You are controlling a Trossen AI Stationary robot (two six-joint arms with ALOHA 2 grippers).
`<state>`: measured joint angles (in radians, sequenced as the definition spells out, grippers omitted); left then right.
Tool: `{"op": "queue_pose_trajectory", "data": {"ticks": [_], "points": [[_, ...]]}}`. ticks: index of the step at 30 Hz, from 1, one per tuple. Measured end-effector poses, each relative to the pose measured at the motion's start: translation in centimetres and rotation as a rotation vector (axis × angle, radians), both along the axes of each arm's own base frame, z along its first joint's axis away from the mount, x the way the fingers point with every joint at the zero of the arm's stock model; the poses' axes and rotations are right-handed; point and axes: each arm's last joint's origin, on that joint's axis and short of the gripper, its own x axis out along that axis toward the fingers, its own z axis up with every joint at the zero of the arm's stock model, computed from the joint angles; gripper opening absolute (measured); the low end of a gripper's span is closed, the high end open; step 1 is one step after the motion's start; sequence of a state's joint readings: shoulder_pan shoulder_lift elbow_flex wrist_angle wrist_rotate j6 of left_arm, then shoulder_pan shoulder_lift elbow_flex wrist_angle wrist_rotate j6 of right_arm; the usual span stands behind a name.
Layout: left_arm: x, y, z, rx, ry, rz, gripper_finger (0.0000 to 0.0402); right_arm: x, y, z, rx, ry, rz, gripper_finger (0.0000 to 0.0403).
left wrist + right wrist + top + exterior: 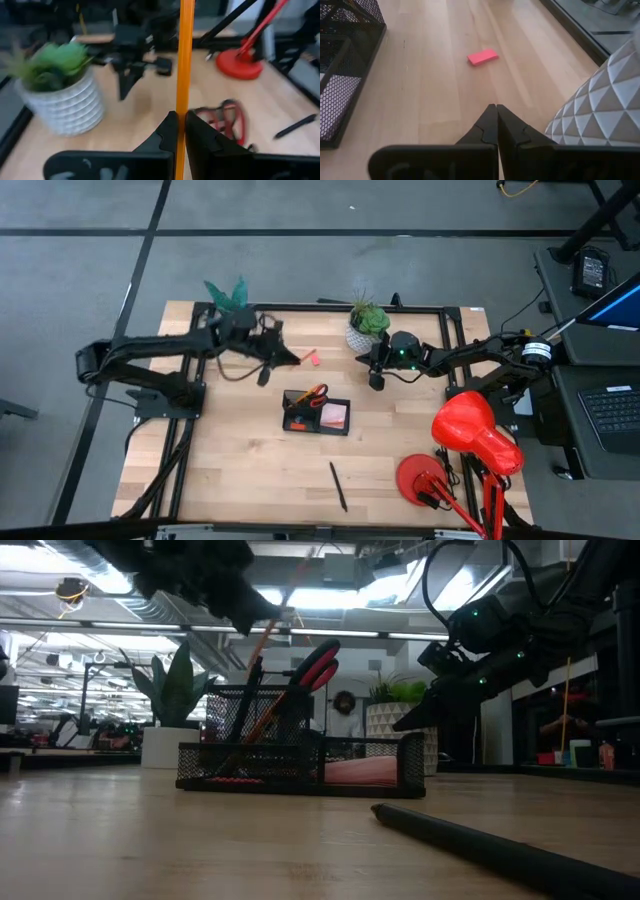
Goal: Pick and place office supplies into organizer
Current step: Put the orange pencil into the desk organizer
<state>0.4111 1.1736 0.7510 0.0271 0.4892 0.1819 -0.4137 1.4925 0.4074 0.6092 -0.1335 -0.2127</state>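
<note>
The left hand is clenched on an orange pencil, which stands nearly upright between the fingers. It hangs above the table, behind and to the left of the black organizer, where the red scissors already stand. I think the pencil must travel toward the organizer. The right hand is closed and empty, near the pink eraser.

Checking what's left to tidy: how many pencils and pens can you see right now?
3. An orange pencil is clamped in the left gripper above the table; a dark pen lies loose on the table in front of the organizer. Another orange pencil sits inside the organizer's mesh cup.
</note>
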Motion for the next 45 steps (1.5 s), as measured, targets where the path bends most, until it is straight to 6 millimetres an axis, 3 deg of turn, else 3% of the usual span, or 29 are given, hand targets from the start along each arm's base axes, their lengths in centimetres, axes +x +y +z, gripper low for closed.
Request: {"op": "queue_pose_trajectory", "data": {"ticks": [11, 18, 38, 45], "points": [[-0.7, -6.6, -1.2, 0.036, -0.11, 0.031, 0.0015, 0.1, 0.0, 0.2, 0.043, -0.032, -0.022, 0.0], [0.1, -9.3, -1.4, 0.101, -0.136, 0.131, 0.0015, 0.2, 0.1, 0.3, 0.054, -0.049, -0.024, 0.0], [3.8, -9.8, -5.1, -0.045, -0.126, 0.299, 0.0016, 1.1, 1.9, 0.7, 0.019, -0.085, 0.063, 0.0], [2.6, -10.3, -7.6, -0.117, -0.181, 0.356, 0.0016, 1.2, 2.5, 0.6, 0.03, -0.079, 0.084, 0.0]]}}
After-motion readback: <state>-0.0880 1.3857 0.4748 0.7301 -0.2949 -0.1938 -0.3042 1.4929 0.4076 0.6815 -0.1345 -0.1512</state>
